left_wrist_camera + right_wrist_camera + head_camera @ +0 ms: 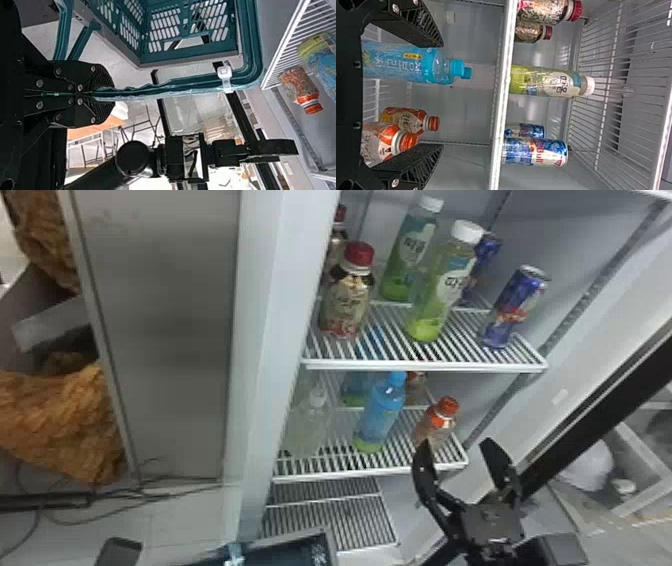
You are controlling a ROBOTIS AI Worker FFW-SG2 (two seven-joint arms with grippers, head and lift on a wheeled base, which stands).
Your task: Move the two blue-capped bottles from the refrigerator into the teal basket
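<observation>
- Landmark: bottle shelf. Front blue-capped bottle upright on it, rear blue-capped bottle upright behind; front one probably first, since it blocks the other.
- Orange-capped bottle at shelf's right side, beside front target; likely needs avoiding.
- Teal basket out in front of shelf, presumably held there for a short transfer.
- Left claw: clenched on basket rim, fingers nearly together, likely to steady it.
- Right claw: off shelf's front right corner, spread wide, grasping nothing; gap looks ample for a bottle body, touches no bottle that I can make out.
</observation>
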